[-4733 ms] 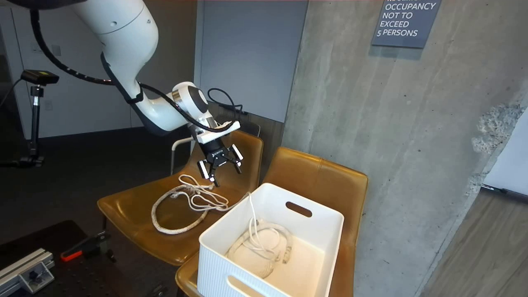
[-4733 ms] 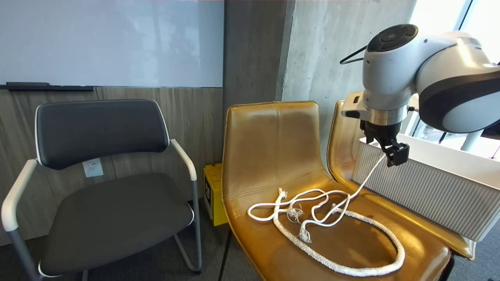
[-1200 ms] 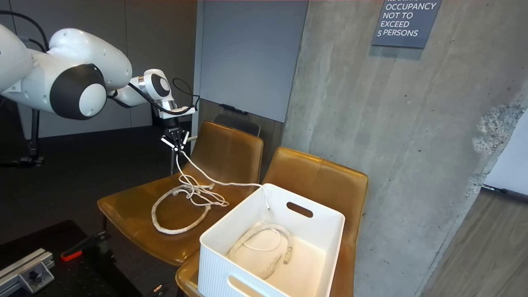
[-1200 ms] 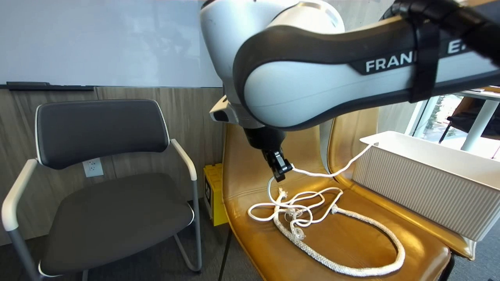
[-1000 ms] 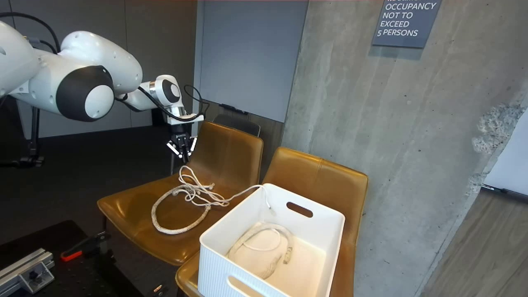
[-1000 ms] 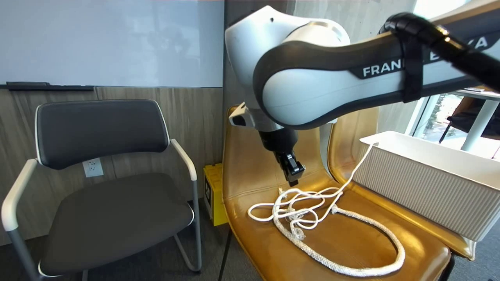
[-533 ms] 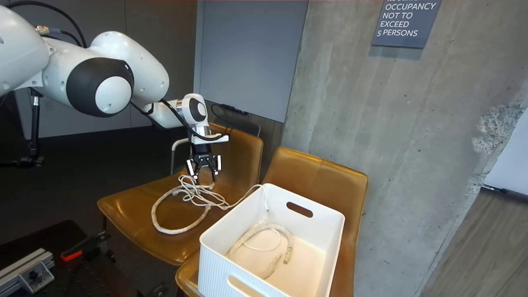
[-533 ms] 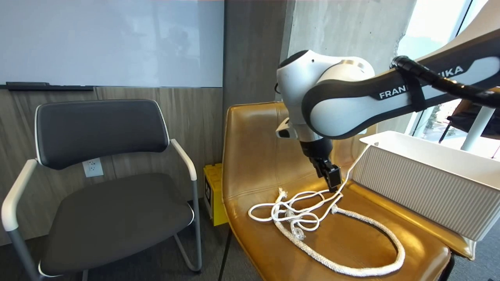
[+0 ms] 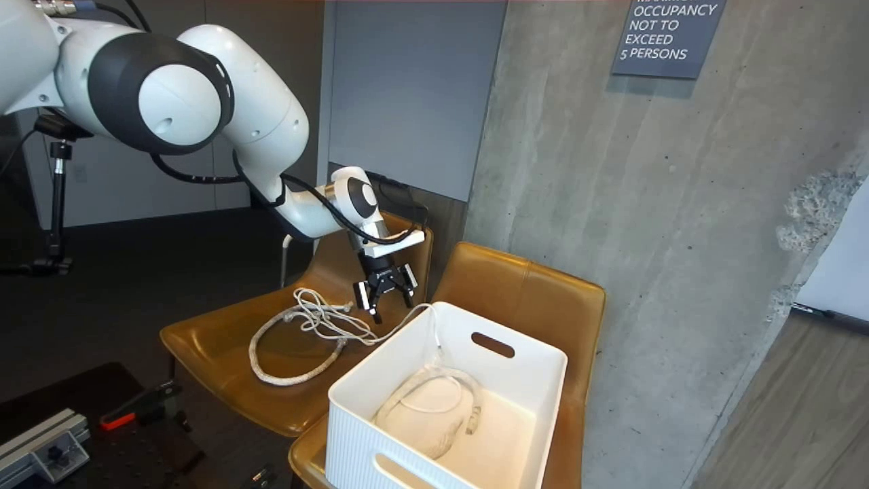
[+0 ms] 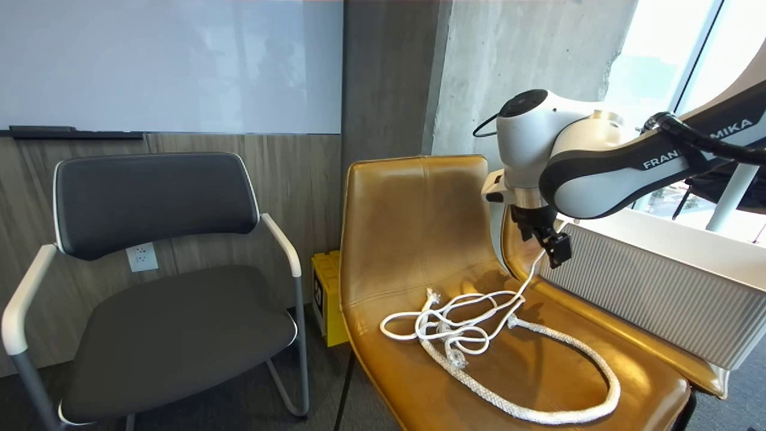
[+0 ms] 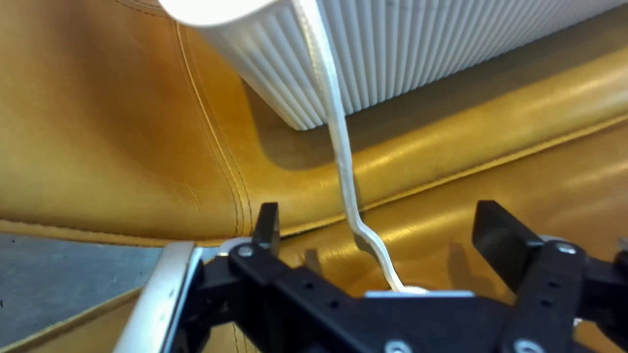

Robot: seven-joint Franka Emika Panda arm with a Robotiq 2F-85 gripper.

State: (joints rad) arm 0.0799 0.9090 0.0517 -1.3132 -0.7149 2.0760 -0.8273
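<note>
My gripper point(image 9: 394, 312) stands wide open above the join of two tan leather chairs, beside the white ribbed bin point(image 9: 380, 435). In the wrist view a thin white cord point(image 11: 338, 132) runs down over the bin's corner and passes between the spread fingers point(image 11: 503, 240), touching neither. The cord's tangled loops lie on the tan chair point(image 10: 419, 227) together with a thicker braided rope point(image 10: 556, 416), which curves round the seat. Another length of thick rope point(image 9: 461, 377) rests on the bin's floor. The cord's lower part in the wrist view is hidden behind the gripper's body.
The bin sits on the second tan chair point(image 9: 536, 292), against a concrete wall point(image 9: 665, 238). A dark grey armchair point(image 10: 173, 335) and a yellow box point(image 10: 332, 299) stand farther off. A red and black clamp point(image 9: 139, 406) lies on a dark table, near a camera stand point(image 9: 60, 197).
The gripper has opened and let go of the cord, which dropped onto the chair's seat. The arm has since moved across from the chair toward the bin.
</note>
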